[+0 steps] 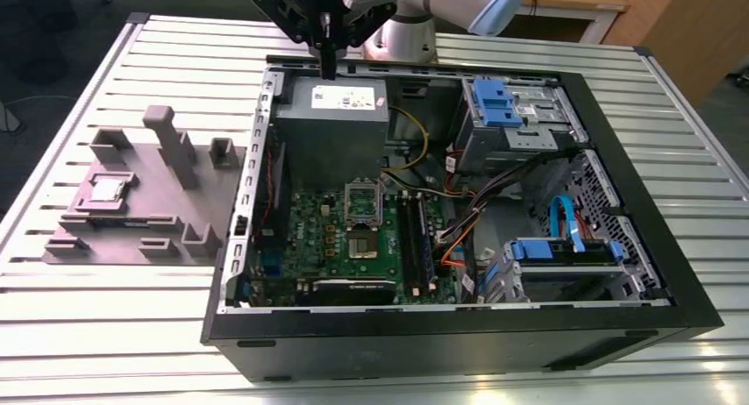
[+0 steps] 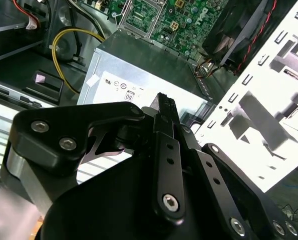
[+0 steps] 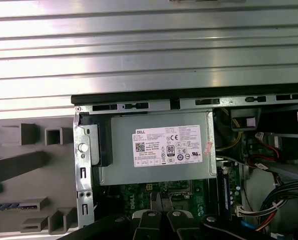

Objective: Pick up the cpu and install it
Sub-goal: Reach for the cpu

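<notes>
My claw (image 1: 329, 72) hangs pinched together, empty, above the white-labelled grey box (image 1: 331, 116), the cpu (image 1: 107, 189) well apart on its holder (image 1: 129, 234).

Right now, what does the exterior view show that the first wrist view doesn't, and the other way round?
The exterior view adds the cpu, resting in its recess away from the computer, and the blue drive bays. The first wrist view adds a square-on look at the white label. Both share the grey box that bears the label, the grey holder, the slatted table and the gripper above that box.
</notes>
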You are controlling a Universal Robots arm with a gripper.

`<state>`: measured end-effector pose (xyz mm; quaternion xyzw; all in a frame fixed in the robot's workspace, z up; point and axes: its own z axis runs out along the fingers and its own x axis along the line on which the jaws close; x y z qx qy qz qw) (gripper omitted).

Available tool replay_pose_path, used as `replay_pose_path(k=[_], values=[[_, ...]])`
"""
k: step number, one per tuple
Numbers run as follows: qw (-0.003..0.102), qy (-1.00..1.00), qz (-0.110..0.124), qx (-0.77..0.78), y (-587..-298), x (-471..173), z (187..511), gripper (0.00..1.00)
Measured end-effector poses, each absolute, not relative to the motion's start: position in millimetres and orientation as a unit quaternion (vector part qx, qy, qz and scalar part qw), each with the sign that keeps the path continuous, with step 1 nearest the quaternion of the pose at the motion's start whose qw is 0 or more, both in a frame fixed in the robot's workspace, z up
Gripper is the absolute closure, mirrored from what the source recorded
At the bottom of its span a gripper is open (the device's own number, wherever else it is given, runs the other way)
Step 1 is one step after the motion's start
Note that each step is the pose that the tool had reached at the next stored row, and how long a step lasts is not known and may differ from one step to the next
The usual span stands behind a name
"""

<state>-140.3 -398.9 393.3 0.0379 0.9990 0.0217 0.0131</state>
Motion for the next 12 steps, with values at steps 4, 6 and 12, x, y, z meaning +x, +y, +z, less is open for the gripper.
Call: replay_pose_path(k=[4, 6, 12], values=[[0.013, 0.999, 0.022, 0.038, -398.9, -146.4, 393.3, 0.89], [0.013, 0.999, 0.022, 0.038, -398.9, -146.9, 393.3, 0.89], [0.013, 0.999, 0.022, 0.038, -398.9, -160.2, 393.3, 0.89]])
